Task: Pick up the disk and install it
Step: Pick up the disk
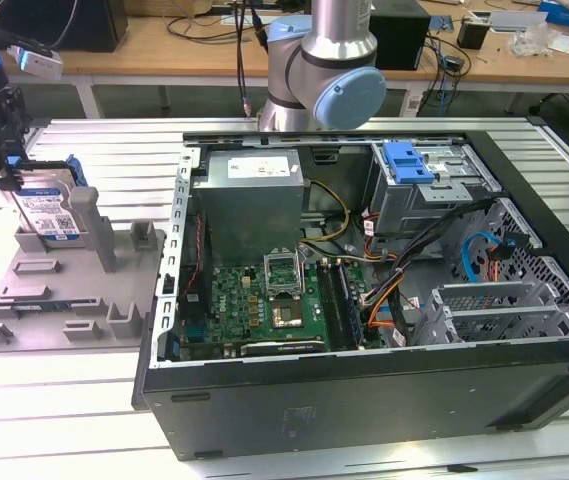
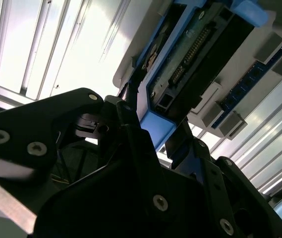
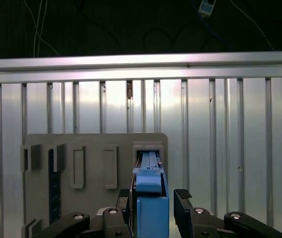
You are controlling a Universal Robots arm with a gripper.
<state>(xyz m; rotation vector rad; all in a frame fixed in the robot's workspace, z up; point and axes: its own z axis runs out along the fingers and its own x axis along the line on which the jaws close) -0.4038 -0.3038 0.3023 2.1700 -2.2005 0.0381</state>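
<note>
The disk (image 1: 49,207) stands upright on its edge in a slot of the grey fixture (image 1: 64,300), at the exterior view's far left. It is silver with a white-and-blue label and a blue carrier. My gripper (image 1: 9,172) is lowered onto it from above. In both wrist views the black fingers (image 3: 183,201) sit on either side of the carrier's blue edge (image 3: 150,203), with a narrow gap on one side. My gripper (image 2: 155,126) is open around the disk (image 2: 190,54), which rests in its slot.
The open computer case (image 1: 264,400) lies at the centre and right of the exterior view, with a grey power-supply box (image 1: 249,200), a motherboard (image 1: 264,300) and a drive bay with a blue latch (image 1: 409,160). The arm's base (image 1: 324,70) stands behind the case. The table (image 3: 230,148) is ribbed metal.
</note>
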